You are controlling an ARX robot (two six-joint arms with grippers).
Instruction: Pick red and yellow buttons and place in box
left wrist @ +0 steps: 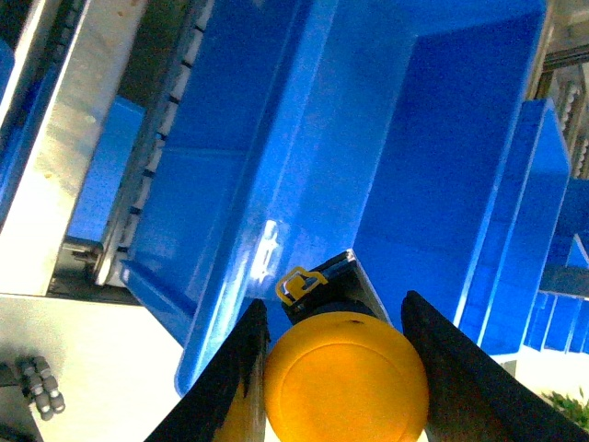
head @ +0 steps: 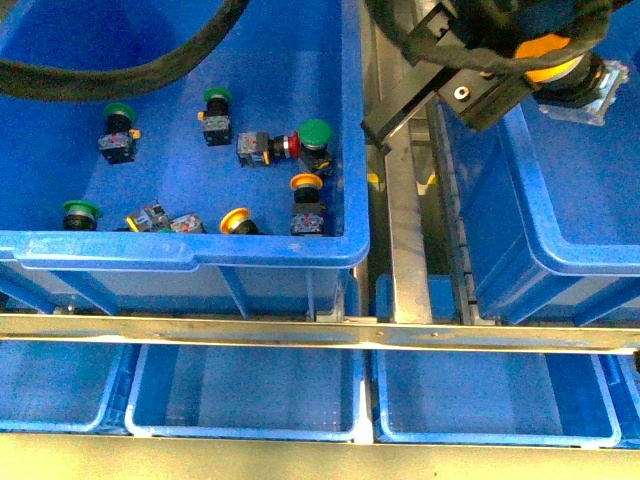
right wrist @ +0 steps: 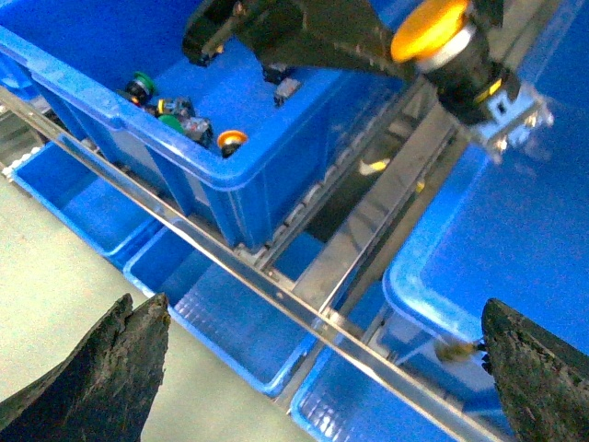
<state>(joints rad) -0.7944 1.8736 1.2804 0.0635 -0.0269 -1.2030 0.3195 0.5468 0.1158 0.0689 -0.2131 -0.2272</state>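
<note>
My left gripper [head: 545, 60] is shut on a yellow button [head: 590, 92] and holds it in the air above the box [head: 560, 240], the deep blue bin on the right. In the left wrist view the yellow cap [left wrist: 345, 396] sits between the dark fingers [left wrist: 235, 387], with the box's inside [left wrist: 433, 166] beyond. The left blue bin holds two more yellow buttons [head: 306, 183] [head: 234, 220] and a red one [head: 292, 145]. My right gripper [right wrist: 317, 318] is wide open and empty, out of the front view. Its view shows the held button [right wrist: 428, 28] and the box rim [right wrist: 405, 285].
The left bin [head: 180, 250] also holds four green-capped switches [head: 315, 132] [head: 217, 98] [head: 120, 115]. A black cable [head: 100, 75] hangs over it. A metal rail [head: 320, 335] runs across the front, with shallow blue trays [head: 240, 390] [head: 490, 395] below it. A metal post [head: 405, 220] stands between the bins.
</note>
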